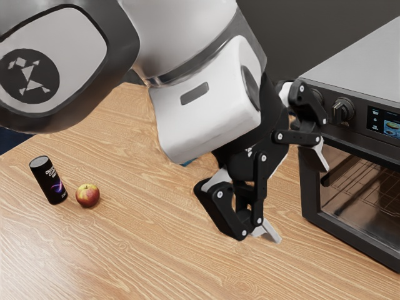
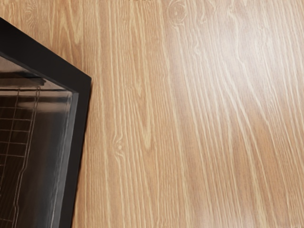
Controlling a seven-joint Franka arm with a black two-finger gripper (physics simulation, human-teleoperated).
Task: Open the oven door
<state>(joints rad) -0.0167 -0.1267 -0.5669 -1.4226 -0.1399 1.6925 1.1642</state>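
The oven door (image 1: 318, 217) has a matt black frame around smooth, glossy, see-through glass (image 1: 353, 187), with thin metal-looking rack wires (image 2: 14, 131) behind. The oven's top (image 1: 369, 59) looks like smooth grey metal. Beside the oven, the desk (image 1: 125, 262) is grained wood with a soft sheen. Well apart from the oven, the can (image 1: 50, 184) looks smooth, the apple (image 1: 87, 196) waxy.

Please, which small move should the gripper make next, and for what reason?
I would probably shift the open gripper a little toward the upper edge of the oven door, keeping it open. The door looks closed, and nothing is between the fingers. In the exterior view one finger overlaps the door's upper corner, while the other appears over the table.
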